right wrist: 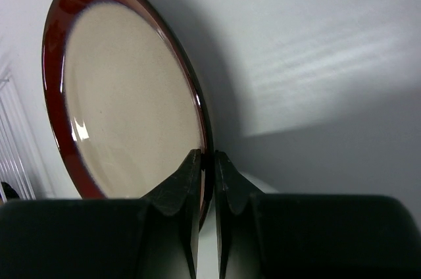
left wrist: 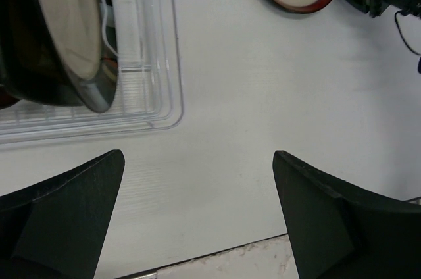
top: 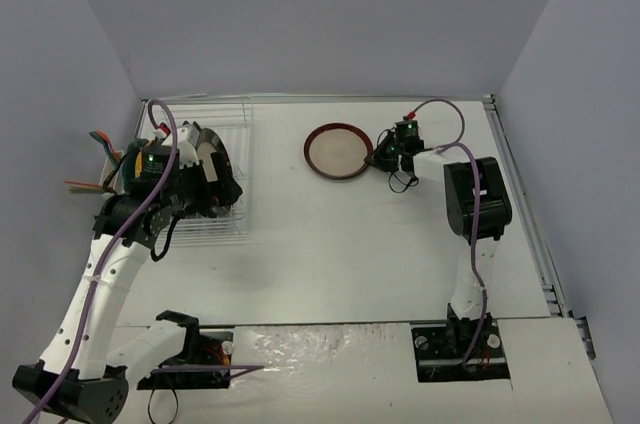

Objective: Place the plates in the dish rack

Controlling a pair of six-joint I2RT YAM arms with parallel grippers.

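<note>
Pinching the red-rimmed plate [right wrist: 125,95] near the bench's [top: 330,254] far edge, right tool [right wrist: 205,160] is clamped tight. Left tool [left wrist: 197,160] gapes open beside the dish rack [top: 225,114].

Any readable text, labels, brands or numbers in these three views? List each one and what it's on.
None can be read in any view.
The red-rimmed plate, the dish rack and the table carry no lettering, numbers or signs.
Any marks on the arm housings are too small to make out.
</note>
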